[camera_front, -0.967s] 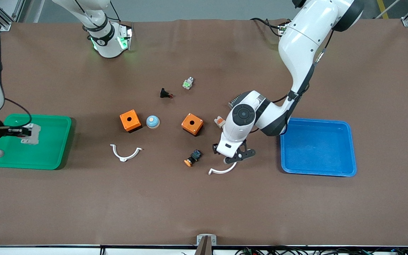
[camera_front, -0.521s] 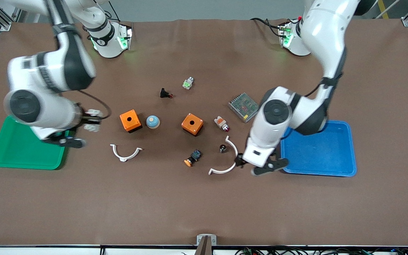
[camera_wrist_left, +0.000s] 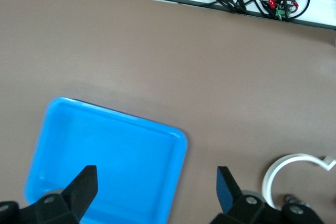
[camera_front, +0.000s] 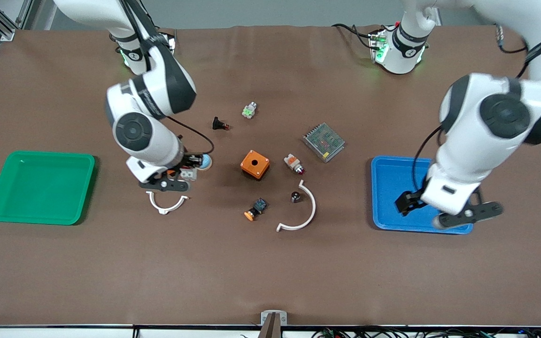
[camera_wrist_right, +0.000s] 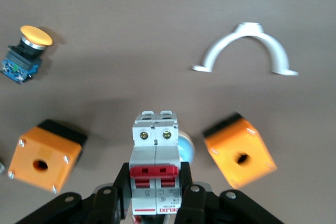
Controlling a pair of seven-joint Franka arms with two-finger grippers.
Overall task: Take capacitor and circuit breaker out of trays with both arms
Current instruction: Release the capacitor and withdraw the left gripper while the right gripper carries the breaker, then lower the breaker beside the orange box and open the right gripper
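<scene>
My right gripper (camera_front: 182,175) is shut on the breaker (camera_front: 189,174), a white-grey block with red levers, and holds it well above the table beside a blue dome (camera_front: 205,162). In the right wrist view the breaker (camera_wrist_right: 156,163) sits upright between the jaws of that gripper (camera_wrist_right: 156,184). The capacitor (camera_front: 295,196), a tiny black cylinder, stands on the table inside the curve of a white clamp (camera_front: 304,215). My left gripper (camera_front: 438,210) is open and empty over the blue tray (camera_front: 388,165). In the left wrist view this gripper (camera_wrist_left: 155,182) hangs over the tray's edge (camera_wrist_left: 176,145).
An empty green tray (camera_front: 40,157) lies at the right arm's end. An orange box (camera_front: 254,164), a push button (camera_front: 255,209), a second white clamp (camera_front: 166,203), a grey meshed unit (camera_front: 323,141) and small parts lie mid-table. Another orange box (camera_wrist_right: 240,150) lies beside the breaker.
My right arm has carried the breaker from over the green tray to the table's middle. My left arm has swung from the capacitor and clamp to over the blue tray, empty.
</scene>
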